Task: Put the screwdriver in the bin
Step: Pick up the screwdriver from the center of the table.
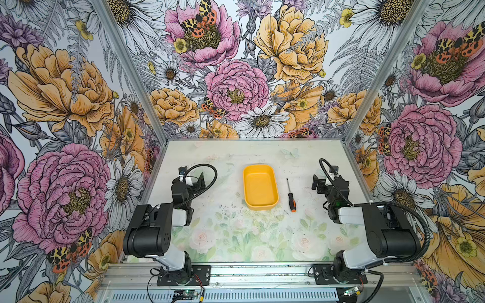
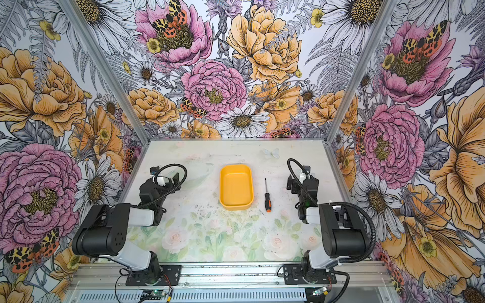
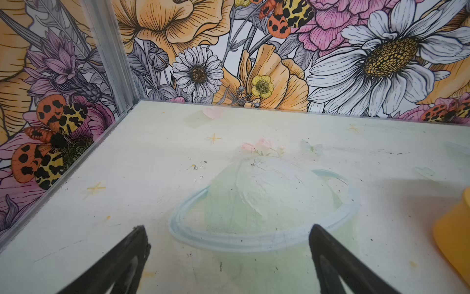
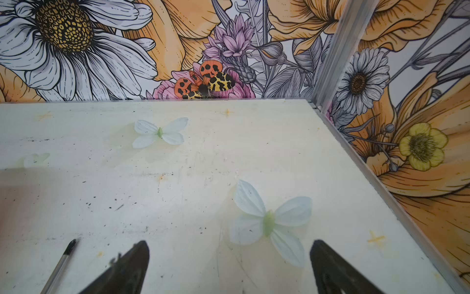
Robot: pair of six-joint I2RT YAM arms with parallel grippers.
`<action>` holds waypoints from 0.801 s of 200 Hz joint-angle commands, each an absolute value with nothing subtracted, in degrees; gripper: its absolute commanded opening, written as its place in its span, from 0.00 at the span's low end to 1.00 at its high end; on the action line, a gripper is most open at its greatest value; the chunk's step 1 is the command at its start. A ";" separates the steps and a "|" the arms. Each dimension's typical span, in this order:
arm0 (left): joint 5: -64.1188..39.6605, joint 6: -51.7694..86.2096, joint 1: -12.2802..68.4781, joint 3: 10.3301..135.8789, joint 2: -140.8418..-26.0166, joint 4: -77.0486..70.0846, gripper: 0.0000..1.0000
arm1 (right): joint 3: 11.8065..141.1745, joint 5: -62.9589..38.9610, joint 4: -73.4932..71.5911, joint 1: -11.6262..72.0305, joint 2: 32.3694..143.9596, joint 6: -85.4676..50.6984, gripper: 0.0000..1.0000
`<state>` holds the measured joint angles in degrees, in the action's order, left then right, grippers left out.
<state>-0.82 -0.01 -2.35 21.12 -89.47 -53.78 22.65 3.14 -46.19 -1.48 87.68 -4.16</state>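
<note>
tabletop [image 1: 223,236]: screwdriver [image 1: 290,195] lies between bin [image 1: 260,189] and right jaws; both jaws open, empty.

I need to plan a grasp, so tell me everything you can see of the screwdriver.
The screwdriver is small and slim: a thin dark metal shaft and a black handle with orange accents and an orange end. It lies flat on the table beside the bin, on the right arm's side, apart from it, roughly parallel to its long edge, tip toward the back wall. Nothing touches it but the table.
</note>
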 commanded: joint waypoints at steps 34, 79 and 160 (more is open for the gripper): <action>-0.09 0.01 -2.15 21.72 -88.96 -53.71 0.99 | 23.15 1.43 -48.20 -2.14 87.95 -4.55 1.00; -0.09 0.00 -2.11 21.72 -88.95 -53.71 0.99 | 22.78 2.01 -48.63 -2.08 87.81 -4.63 0.98; 4.84 -0.66 -0.21 28.27 -83.45 -37.03 0.99 | 32.48 5.41 -20.46 -1.35 77.07 -10.00 0.92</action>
<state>2.44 -0.03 -0.91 23.42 -87.11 -47.03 26.87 6.20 -33.98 -1.78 81.95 -6.13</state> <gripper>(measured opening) 0.988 0.932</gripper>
